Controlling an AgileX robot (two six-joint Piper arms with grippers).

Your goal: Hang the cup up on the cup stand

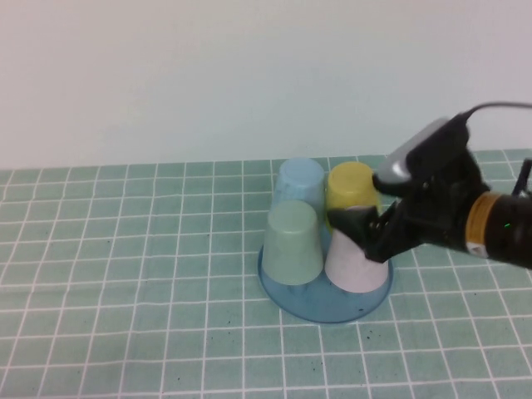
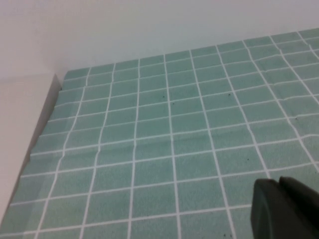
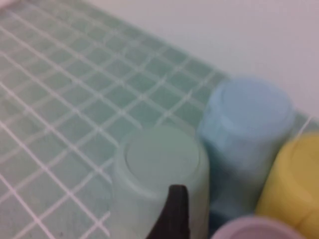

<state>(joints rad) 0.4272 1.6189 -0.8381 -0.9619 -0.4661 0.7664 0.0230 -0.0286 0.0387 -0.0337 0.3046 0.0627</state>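
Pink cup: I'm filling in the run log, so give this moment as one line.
pink cup: upside down on cup stand | right hand: open around its top | left hand: shut, parked over bare mat

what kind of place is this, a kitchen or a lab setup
Probably a lab or test tabletop, not a kitchen: a bare pale wall, a green grid-patterned table cover, and only a cup stand of plastic cups, with the right gripper at the pink cup.

Stand (image 1: pixel 328 312) held four inverted cups: green cup (image 1: pixel 293 243) front left, blue cup (image 1: pixel 300 182) back left, yellow cup (image 1: pixel 350 188) back right, pink cup (image 1: pixel 356 268) front right. Right gripper (image 1: pixel 364 229) sat over pink cup, jaws spread. Left gripper out of view.
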